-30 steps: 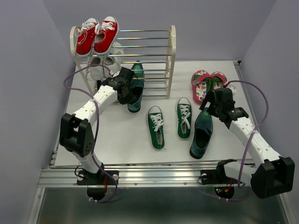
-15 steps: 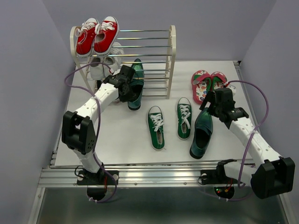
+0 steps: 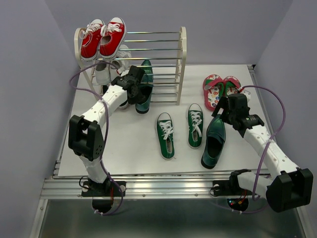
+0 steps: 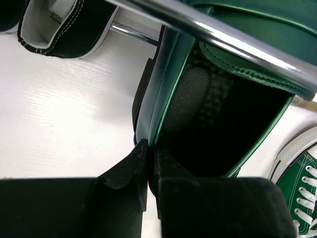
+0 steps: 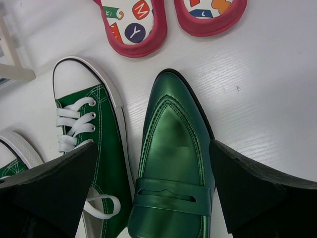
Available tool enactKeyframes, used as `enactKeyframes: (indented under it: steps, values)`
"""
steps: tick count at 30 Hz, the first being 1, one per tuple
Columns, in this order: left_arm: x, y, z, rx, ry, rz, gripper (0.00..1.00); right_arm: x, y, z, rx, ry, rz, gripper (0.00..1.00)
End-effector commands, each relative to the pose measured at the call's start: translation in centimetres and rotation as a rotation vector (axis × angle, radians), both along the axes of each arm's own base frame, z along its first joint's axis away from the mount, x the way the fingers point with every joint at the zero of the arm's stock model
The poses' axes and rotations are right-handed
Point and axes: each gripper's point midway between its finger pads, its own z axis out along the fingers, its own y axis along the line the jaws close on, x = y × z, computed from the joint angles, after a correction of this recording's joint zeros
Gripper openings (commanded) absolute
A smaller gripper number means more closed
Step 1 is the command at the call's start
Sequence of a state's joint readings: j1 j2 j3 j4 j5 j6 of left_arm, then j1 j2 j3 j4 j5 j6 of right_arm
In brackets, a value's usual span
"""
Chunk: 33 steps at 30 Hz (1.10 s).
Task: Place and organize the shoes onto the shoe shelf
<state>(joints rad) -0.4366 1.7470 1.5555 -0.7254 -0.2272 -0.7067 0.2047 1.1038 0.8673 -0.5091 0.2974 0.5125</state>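
Now L gripper (image 4: pixel 148 148) clamps loafer (image 4: pixel 171 69) at shelf (image 3: pixel 183 54); R gripper (image 5: pixel 153 173) wide.

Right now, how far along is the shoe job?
Done: no teal, green or pink shoe fully shelved. In hand: left gripper shut on one teal loafer, toe under a shelf rod. Left: other loafer below the open right gripper, green sneakers, flip-flops, on the table.

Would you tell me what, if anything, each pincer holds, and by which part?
The left pincer grips the glossy dark teal loafer by the side rim of its opening; the right pincer holds nothing.
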Motion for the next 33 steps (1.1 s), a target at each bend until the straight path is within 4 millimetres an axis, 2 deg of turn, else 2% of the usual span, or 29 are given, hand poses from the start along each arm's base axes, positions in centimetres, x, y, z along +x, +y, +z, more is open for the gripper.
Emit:
enactKeyframes:
  steps: [1,14,33]
  values:
    - [3.6,-0.3,5.3,-0.043,-0.19,0.052,0.0,0.1,-0.4,0.9,-0.016,-0.042,-0.009,1.0]
    - [5.2,-0.2,4.7,-0.026,-0.184,0.073,0.0,0.1,-0.5,0.9,-0.019,-0.043,-0.015,1.0]
    - [6.6,1.2,2.4,0.004,-0.158,0.107,0.0,0.0,-0.5,1.1,-0.02,-0.051,-0.014,1.0]
